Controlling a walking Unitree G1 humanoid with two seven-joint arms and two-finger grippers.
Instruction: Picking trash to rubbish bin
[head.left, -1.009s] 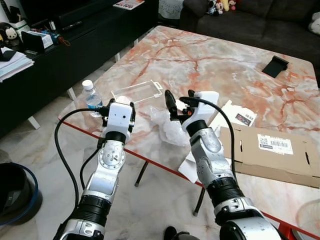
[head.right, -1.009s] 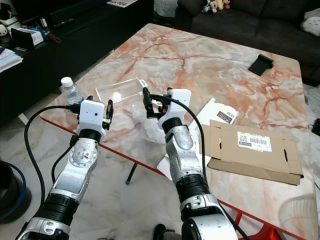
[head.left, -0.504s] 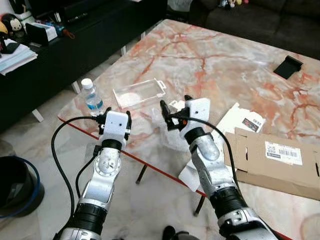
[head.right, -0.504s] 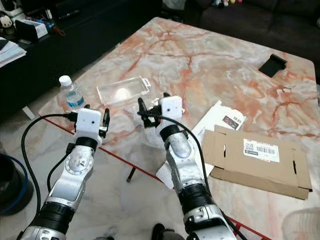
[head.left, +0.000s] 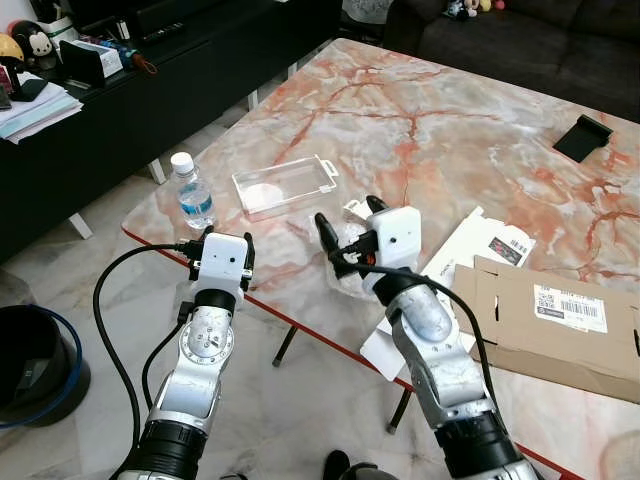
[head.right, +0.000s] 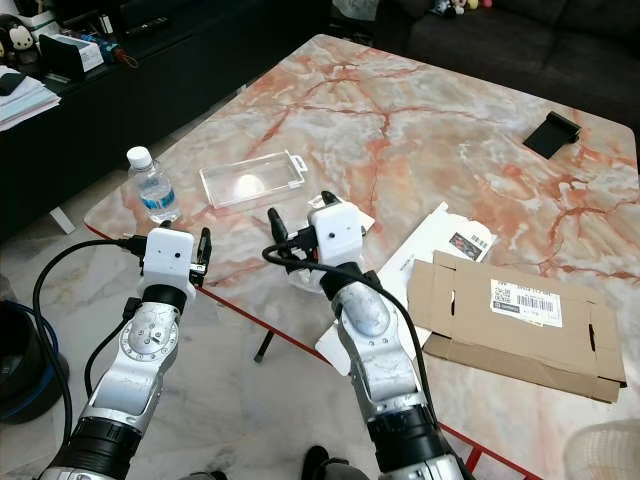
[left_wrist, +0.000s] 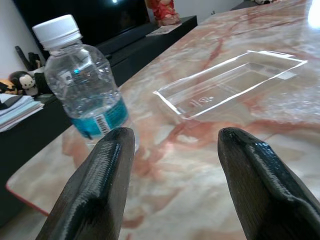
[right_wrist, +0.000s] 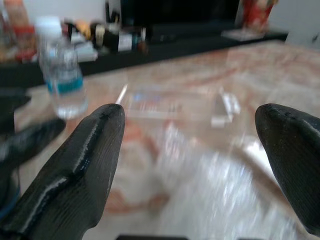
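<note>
Now the right gripper has dropped lower than a second ago, fingers spread wide and empty, right over the crumpled clear plastic wrapper at the middle of the frame on the pink-veined marble table. Left gripper has sunk too, hovering at the table's near edge, fingers apart, holding nothing, pointing at the small clear water bottle with a white cap and the transparent rectangular plastic tray. Flattened brown cardboard box lies at right. Black round bin sits on the floor, lower left.
</note>
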